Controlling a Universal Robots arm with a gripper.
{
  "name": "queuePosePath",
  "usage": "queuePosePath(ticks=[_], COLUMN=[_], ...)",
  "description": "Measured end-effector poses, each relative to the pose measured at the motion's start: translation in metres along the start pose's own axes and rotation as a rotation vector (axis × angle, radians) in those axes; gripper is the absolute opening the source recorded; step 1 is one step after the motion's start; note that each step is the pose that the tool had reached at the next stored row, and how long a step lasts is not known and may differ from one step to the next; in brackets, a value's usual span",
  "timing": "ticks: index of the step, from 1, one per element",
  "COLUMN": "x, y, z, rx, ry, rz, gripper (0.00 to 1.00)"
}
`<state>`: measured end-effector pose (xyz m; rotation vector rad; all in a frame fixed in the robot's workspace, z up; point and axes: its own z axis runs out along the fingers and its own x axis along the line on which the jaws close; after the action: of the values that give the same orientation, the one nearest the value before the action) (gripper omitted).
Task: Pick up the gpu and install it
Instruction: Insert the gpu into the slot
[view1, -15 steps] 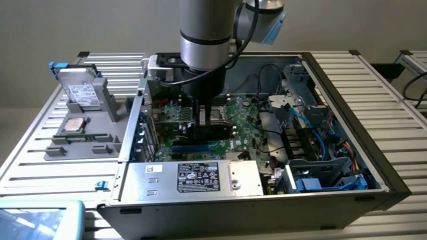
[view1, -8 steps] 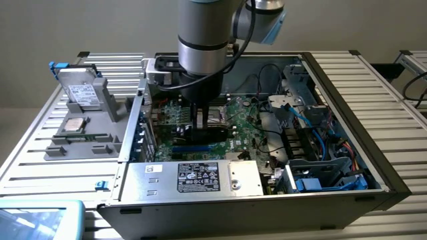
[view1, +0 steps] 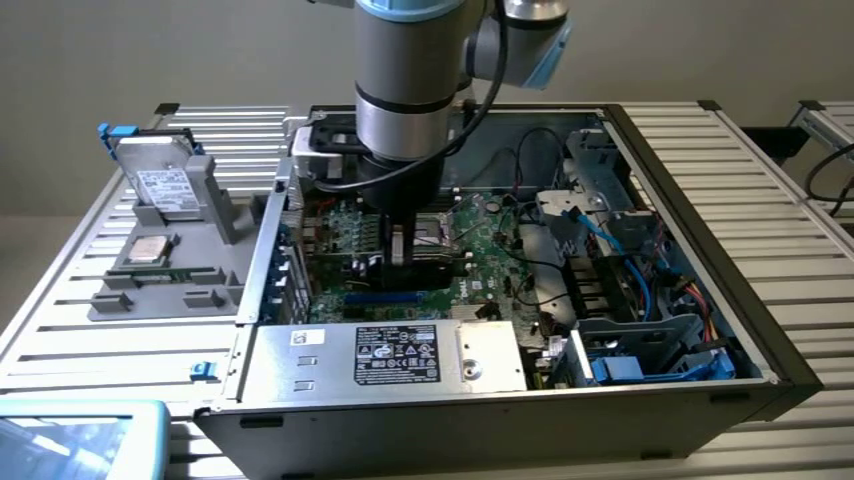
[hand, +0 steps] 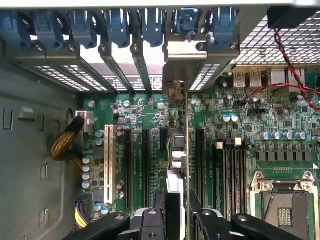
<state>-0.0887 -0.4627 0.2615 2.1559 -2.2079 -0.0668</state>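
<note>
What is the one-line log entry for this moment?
stage: install | gripper: shut on gpu | gpu: upright, edge-down over motherboard slots, inside open case | seated: cannot tell

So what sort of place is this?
Probably a robotics lab bench for computer assembly: an open grey metal computer case sits on a slatted aluminium table, and the gripper holds a flat green-and-black expansion card over its green motherboard.

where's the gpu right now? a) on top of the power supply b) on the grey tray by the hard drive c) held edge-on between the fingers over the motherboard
c: the wrist view shows the gpu edge-on between the fingers, over the motherboard.
</note>
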Motion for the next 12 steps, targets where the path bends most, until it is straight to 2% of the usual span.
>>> queuePosePath(ticks=[8,12], x=[-0.0030,-0.0030], y=[0.0025,0.0028], z=[0.0026,0.0049], rx=[-0.0022,-0.0070], ry=[-0.0006,-0.0047], rz=[0.000,0.000], gripper=[0.29,0.29])
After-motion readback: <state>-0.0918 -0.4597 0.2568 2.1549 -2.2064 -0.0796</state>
